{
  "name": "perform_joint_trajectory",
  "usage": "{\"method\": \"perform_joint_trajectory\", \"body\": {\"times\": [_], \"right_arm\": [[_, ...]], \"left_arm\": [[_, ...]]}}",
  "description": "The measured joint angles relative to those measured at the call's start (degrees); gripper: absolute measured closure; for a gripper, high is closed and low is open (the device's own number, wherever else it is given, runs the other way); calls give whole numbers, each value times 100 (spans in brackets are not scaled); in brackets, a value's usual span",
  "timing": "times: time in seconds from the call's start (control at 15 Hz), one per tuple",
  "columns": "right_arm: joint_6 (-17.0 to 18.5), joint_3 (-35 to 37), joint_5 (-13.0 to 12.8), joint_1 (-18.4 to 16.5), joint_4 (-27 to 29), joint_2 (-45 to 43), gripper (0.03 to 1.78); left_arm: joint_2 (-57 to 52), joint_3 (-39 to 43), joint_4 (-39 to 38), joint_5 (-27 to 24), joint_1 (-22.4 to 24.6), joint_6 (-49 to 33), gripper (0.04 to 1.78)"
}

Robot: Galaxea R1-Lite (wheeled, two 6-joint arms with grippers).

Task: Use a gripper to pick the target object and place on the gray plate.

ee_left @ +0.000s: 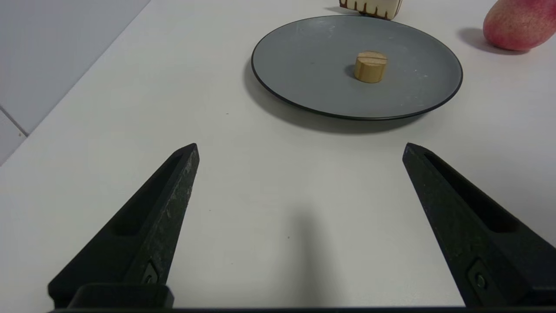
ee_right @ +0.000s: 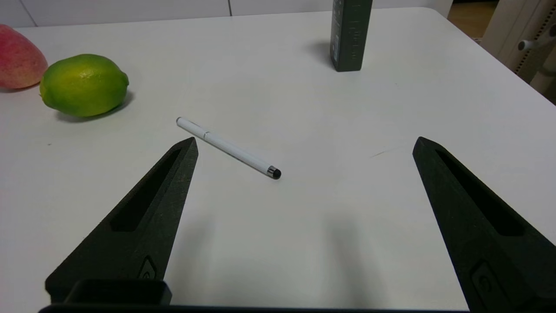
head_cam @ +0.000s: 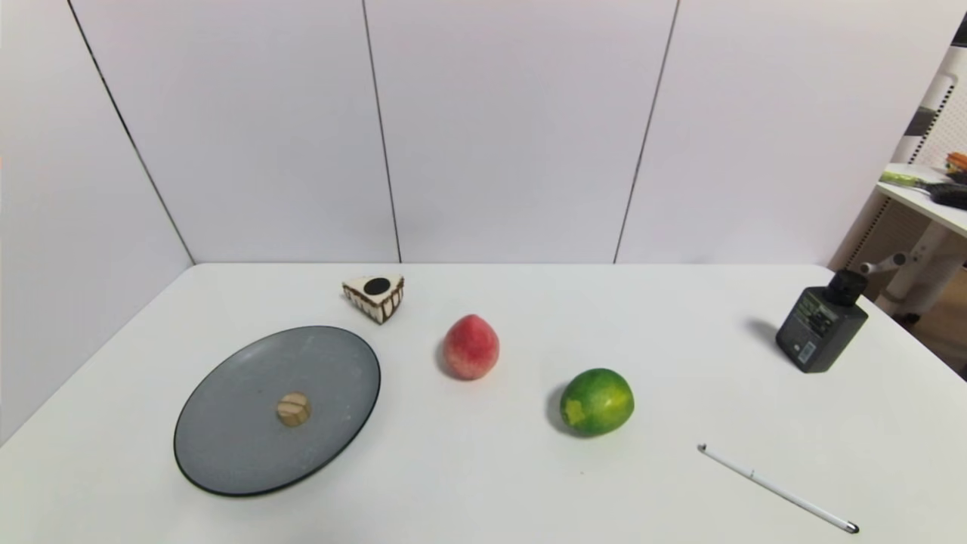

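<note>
Spread wide and holding nothing, the left gripper (ee_left: 299, 148) hangs low over bare table (ee_left: 130, 130) short of the gray plate (ee_left: 304, 87), and the right gripper (ee_right: 304, 143) is likewise gaping and empty above the table on the robot's right; neither arm shows in the head view, so both seem drawn back. Judged from this, the task looks done: the target object (head_cam: 293, 409), a small tan nugget with darker streaks, sits upright near the middle of the gray plate, touched by nothing. At most, retiring the arms remains. Around it, going down in size: the plate dominates the left side; a dark green box-shaped bottle (head_cam: 820, 326) stands far off to the right; a red-pink peach (head_cam: 470, 347) lies just beside the plate's right; a green citrus fruit (head_cam: 597, 401) sits further right; a triangular cake slice (head_cam: 375, 296) rests just behind the plate rim; a white stylus pen (head_cam: 778, 489) lies nearest the right gripper. Nothing crowds the plate or blocks either arm.
</note>
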Motion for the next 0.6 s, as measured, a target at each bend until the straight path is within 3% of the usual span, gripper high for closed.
{"method": "perform_joint_trajectory", "body": {"times": [0.6], "right_arm": [[0, 0, -1, 0, 0, 0, 10]], "left_arm": [[-32, 28, -9, 33, 0, -118, 13]]}}
